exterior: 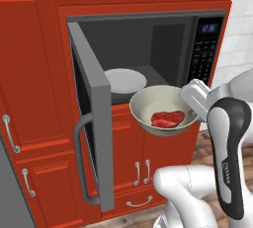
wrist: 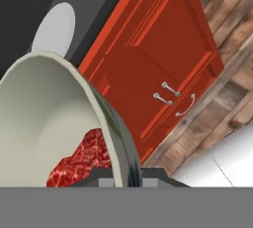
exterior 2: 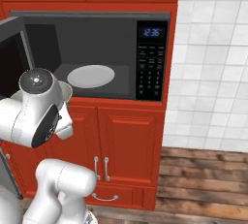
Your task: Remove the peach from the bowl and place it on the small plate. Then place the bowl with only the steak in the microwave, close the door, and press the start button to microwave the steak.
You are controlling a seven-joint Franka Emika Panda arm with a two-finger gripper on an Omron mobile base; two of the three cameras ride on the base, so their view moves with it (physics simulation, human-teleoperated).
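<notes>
With the jaws clamped on the rim at about 3 o'clock of the bowl (exterior: 160, 108), which hangs just outside the open microwave (exterior: 148, 57) holding only the steak (exterior: 167, 119), I would keep it level and ease it toward the white turntable (exterior: 124, 80) at 10 o'clock.

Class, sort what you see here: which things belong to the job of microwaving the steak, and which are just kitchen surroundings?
Part of the job:
bowl, held at its rim by the gripper
steak inside the bowl
microwave, with its door open
white turntable

Just surroundings:
red cabinets
tiled wall
wooden floor
</notes>
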